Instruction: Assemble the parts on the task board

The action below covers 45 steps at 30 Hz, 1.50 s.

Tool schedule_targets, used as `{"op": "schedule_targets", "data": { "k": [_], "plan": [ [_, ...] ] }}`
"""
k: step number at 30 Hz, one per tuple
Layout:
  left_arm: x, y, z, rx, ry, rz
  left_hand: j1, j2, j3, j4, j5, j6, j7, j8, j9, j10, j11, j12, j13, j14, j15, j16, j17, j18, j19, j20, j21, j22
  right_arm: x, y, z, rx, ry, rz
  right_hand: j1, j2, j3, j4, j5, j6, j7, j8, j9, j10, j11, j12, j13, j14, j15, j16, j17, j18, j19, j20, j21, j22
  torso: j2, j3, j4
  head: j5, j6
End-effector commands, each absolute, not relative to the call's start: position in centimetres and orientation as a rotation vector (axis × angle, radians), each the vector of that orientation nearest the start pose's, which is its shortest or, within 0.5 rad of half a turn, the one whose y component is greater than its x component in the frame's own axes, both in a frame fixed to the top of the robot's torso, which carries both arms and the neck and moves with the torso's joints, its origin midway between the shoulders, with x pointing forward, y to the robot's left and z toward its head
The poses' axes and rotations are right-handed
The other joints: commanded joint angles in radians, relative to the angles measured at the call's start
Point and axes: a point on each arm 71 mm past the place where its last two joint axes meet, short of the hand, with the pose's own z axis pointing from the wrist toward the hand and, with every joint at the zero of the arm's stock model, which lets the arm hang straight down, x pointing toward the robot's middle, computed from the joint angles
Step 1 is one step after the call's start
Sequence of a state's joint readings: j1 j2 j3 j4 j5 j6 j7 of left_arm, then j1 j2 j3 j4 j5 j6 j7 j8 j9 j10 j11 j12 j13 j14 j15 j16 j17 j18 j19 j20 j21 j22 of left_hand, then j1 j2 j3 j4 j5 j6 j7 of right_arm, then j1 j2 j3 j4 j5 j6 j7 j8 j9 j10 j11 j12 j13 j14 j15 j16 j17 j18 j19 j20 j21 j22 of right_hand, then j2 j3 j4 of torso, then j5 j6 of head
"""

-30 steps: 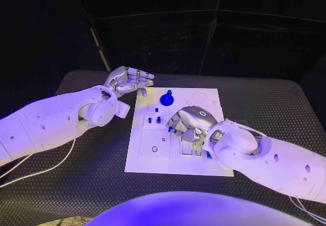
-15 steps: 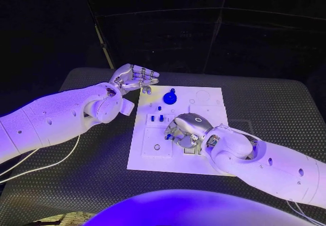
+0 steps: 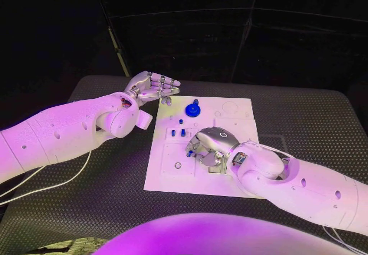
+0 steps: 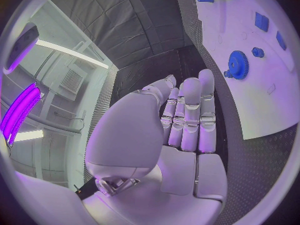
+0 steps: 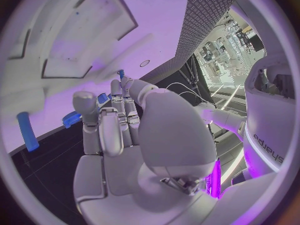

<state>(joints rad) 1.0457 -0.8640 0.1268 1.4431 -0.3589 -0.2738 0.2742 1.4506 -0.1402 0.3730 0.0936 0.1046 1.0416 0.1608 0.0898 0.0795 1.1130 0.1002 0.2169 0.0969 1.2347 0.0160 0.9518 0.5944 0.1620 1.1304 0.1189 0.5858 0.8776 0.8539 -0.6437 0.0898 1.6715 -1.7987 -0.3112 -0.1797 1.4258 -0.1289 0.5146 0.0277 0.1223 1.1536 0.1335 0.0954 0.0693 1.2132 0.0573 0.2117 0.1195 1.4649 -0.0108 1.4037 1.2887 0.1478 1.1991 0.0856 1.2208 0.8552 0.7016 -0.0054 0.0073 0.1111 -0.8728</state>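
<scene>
The white task board point(image 3: 236, 119) lies in the middle of the table. A blue gear point(image 3: 192, 110) point(image 4: 237, 64) sits at its far end, and small blue parts point(image 3: 178, 133) point(image 4: 261, 21) lie nearer the centre. My right hand point(image 3: 213, 144) point(image 5: 119, 130) is over the board's middle with its fingers bent down towards the plate. A small blue part point(image 3: 189, 154) point(image 5: 103, 98) shows at its fingertips; I cannot tell whether it is pinched. A blue peg point(image 5: 25, 131) lies beside that hand. My left hand point(image 3: 153, 86) point(image 4: 181, 120) hovers off the board's far left corner, holding nothing.
The board carries several recessed slots point(image 3: 178, 165) on its near right part. Black textured table point(image 3: 307, 117) surrounds it on every side. A white cable point(image 3: 46, 186) trails over the table under my left arm.
My right hand has slid a little towards the near side of the board and sunk lower. My left hand has hardly moved.
</scene>
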Motion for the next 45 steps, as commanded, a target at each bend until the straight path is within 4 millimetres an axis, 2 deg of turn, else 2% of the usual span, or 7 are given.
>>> {"op": "schedule_targets", "data": {
  "k": [1,7,15,26,45],
  "plan": [
    [49.46,24.00,-19.92,-0.906,1.512,-1.389,-0.004,0.006,-0.004,-0.004,-0.003,0.002,0.006,0.002,-0.001,-0.007,-0.001,0.004,0.001,-0.004,0.000,-0.006,-0.001,0.020,-0.007,-0.002,-0.005,-0.001,38.35,-6.15,-25.51,-0.375,1.656,0.886,-0.007,0.000,-0.001,0.005,-0.004,0.004,0.001,0.005,0.001,0.006,0.003,-0.004,-0.001,0.055,-0.007,0.003,0.000,-0.013,0.007,0.003,0.003,-0.001,0.000,-0.0010,0.0011,0.000,0.000],
    [49.46,23.92,-19.93,-0.906,1.515,-1.391,-0.005,0.006,-0.005,-0.004,-0.003,0.001,0.007,0.001,-0.002,-0.009,-0.001,0.004,0.001,-0.005,0.000,-0.008,-0.003,0.020,-0.007,-0.002,-0.007,-0.002,38.33,-5.81,-25.50,-0.373,1.652,0.888,-0.009,0.000,-0.002,0.005,-0.004,0.004,0.001,0.005,0.001,0.006,0.003,-0.004,-0.001,0.055,-0.007,0.003,0.000,-0.013,0.007,0.003,0.002,-0.001,0.000,-0.0001,0.0005,0.004,0.000],
    [49.46,23.92,-19.95,-0.906,1.517,-1.391,-0.005,0.006,-0.005,-0.004,-0.003,0.001,0.007,0.001,-0.002,-0.009,-0.001,0.004,0.001,-0.005,0.000,-0.008,-0.003,0.020,-0.007,-0.002,-0.007,-0.002,38.38,-5.71,-25.61,-0.377,1.656,0.880,-0.009,0.000,-0.002,0.005,-0.004,0.004,0.001,0.005,0.001,0.006,0.003,-0.004,-0.001,0.055,-0.007,0.003,0.000,-0.013,0.007,0.003,0.002,-0.001,0.000,-0.0011,0.0013,0.005,0.000],
    [49.48,23.88,-19.99,-0.908,1.522,-1.394,-0.006,0.007,-0.006,-0.004,-0.003,0.000,0.007,0.001,-0.003,-0.014,0.001,0.005,0.001,-0.009,0.001,-0.014,-0.009,0.020,-0.008,-0.001,-0.010,-0.004,38.40,-5.62,-25.75,-0.404,1.663,0.848,-0.009,0.001,-0.002,0.004,-0.003,0.005,0.000,0.005,0.001,0.006,0.003,-0.005,-0.001,0.055,-0.007,0.002,-0.002,-0.013,0.006,0.003,0.002,-0.003,-0.001,0.0001,0.0000,0.005,0.000],
    [49.48,23.80,-20.00,-0.908,1.524,-1.395,-0.007,0.007,-0.006,-0.004,-0.003,0.000,0.008,0.001,-0.003,-0.016,0.001,0.005,0.001,-0.010,0.001,-0.016,-0.012,0.020,-0.008,-0.001,-0.011,-0.005,38.26,-5.16,-26.17,-0.466,1.705,0.827,-0.021,-0.002,-0.011,0.005,-0.006,-0.002,0.002,0.000,0.000,-0.002,0.005,-0.011,-0.004,0.054,-0.006,0.001,-0.005,-0.012,0.002,0.004,-0.003,-0.010,-0.001,-0.0003,0.0006,0.005,0.000]
  ]
}}
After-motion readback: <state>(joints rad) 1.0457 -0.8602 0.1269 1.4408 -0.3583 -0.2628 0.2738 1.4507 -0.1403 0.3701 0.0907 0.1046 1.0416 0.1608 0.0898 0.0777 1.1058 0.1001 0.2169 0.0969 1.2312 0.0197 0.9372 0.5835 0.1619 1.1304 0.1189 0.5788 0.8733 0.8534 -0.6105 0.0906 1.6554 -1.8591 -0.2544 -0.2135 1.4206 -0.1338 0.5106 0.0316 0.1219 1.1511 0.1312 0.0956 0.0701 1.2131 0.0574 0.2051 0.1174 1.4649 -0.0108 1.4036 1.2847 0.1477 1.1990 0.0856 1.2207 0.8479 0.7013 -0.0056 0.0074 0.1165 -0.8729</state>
